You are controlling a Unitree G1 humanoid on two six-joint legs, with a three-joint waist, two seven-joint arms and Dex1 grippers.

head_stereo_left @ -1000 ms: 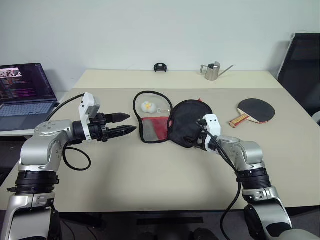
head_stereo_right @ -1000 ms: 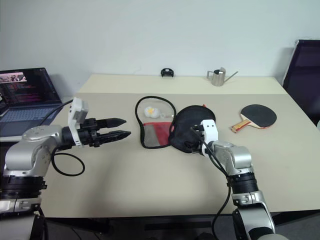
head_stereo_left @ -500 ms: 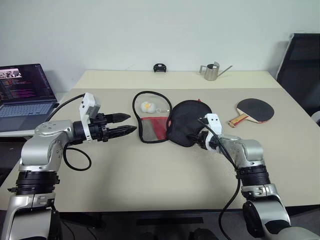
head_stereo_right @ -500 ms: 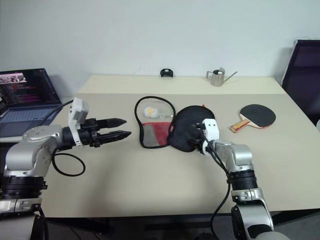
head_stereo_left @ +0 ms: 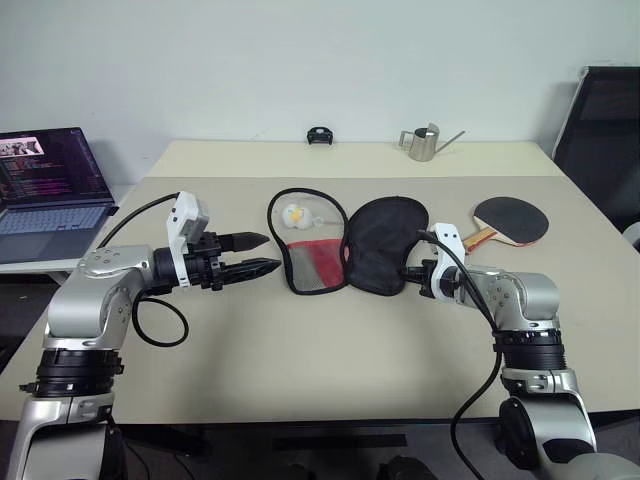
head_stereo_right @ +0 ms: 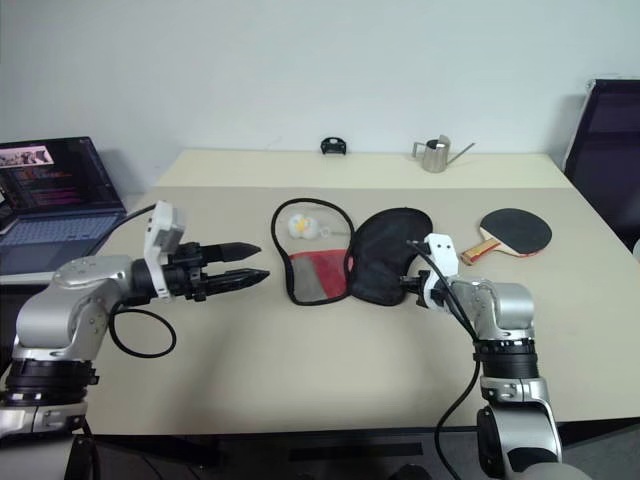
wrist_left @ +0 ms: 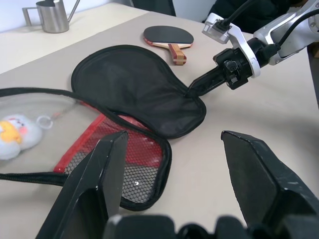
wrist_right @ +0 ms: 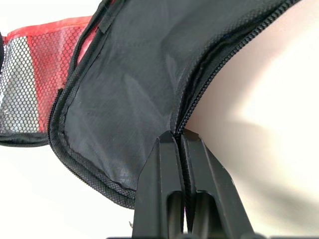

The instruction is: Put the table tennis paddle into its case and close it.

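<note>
Your table tennis paddle [head_stereo_left: 511, 219] lies flat on the table [head_stereo_left: 300, 340] over on the right side, black blade away from the case, its wooden handle angled back toward the case, well clear of both claws. The case [head_stereo_left: 340, 250] sits mid-table, unzipped and spread open in two halves. The left half shows a red mesh panel [head_stereo_left: 312, 262] near its lower end and a clear pocket above it, and in that pocket there's a small white and yellow plush toy [head_stereo_left: 294, 213] with a ring. The right half is the black flap [head_stereo_left: 380, 243], lying flat with its lining up. Nothing else is inside.

Now your right claw [wrist_right: 180, 142]: its fingers are pressed together on the zipper edge of the black flap, right at the lower right rim, reaching in low over the table from the right. The wrist view confirms it, the edge pinched between the two black tips.

Your left claw [head_stereo_left: 264, 254] hangs above the table just left of the case, pointing right, nearly level, fingers apart and holding nothing.

Farther back, a small metal watering can [head_stereo_left: 424, 142] and a small black object [head_stereo_left: 320, 134] sit near the far edge, and an open laptop [head_stereo_left: 50, 185] rests off to the left.
</note>
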